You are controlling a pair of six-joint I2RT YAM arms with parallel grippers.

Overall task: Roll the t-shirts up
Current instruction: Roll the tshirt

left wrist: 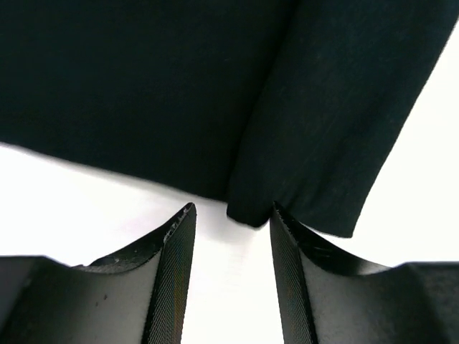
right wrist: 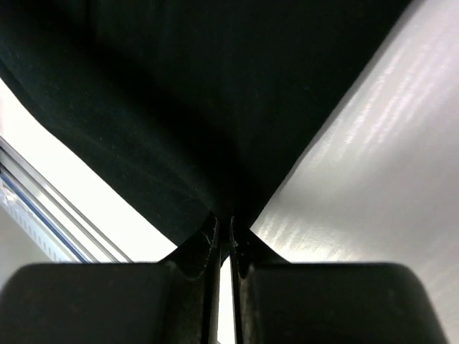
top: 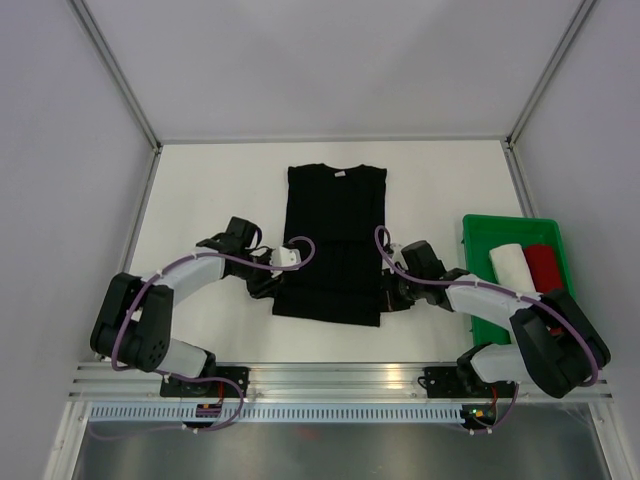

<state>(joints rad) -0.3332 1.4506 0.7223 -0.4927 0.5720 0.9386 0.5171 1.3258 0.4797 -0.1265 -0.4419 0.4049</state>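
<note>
We see a green bin (top: pixel 478 296) at the right side of the white table (top: pixel 200 190), with grey walls (top: pixel 60 150) around.

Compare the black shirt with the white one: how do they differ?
The black shirt lies spread flat on the table; the white shirt is rolled up. The black one sits mid-table between both arms; the white one rests in the green bin beside a red roll. Both are plain, single-colour cloth.
</note>
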